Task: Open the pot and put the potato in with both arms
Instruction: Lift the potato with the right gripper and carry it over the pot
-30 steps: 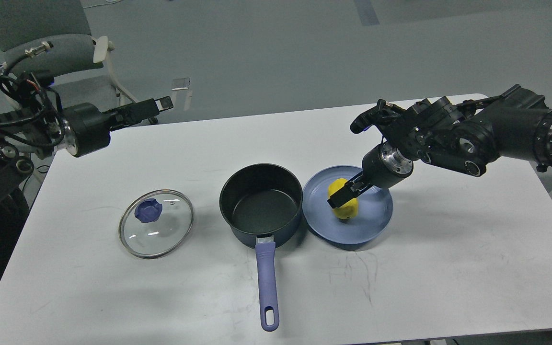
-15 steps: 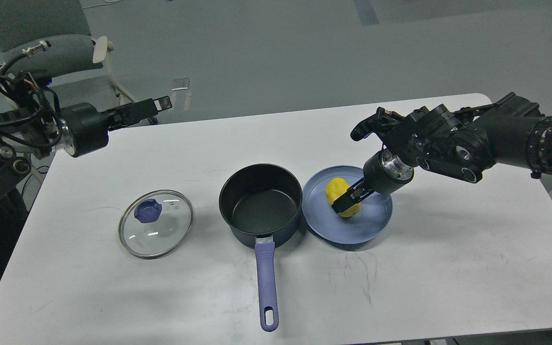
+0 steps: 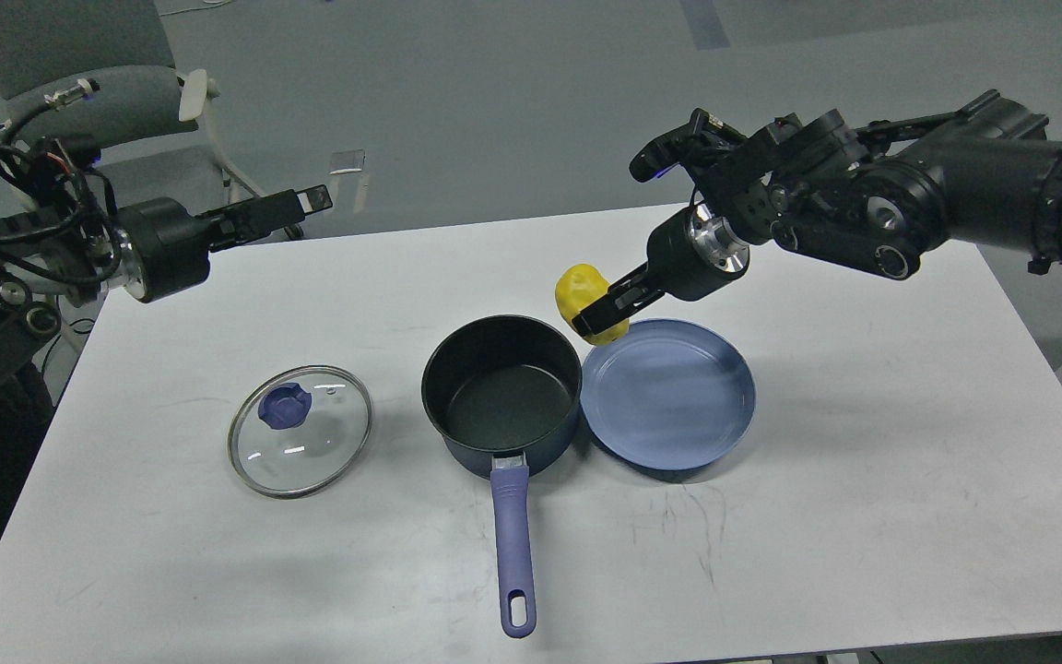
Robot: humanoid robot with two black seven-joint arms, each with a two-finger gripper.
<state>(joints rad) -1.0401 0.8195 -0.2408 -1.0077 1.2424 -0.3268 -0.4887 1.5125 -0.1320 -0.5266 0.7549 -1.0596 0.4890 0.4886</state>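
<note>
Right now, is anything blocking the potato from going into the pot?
Nothing visible. The right gripper holds the potato up near the pot, whose mouth is open; the lid lies off to its left.

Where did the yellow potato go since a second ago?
The right hand, shut on the potato, lifted it off the blue plate and carried it up and left, toward the pot. The pot, the lid and the left hand stayed put.
</note>
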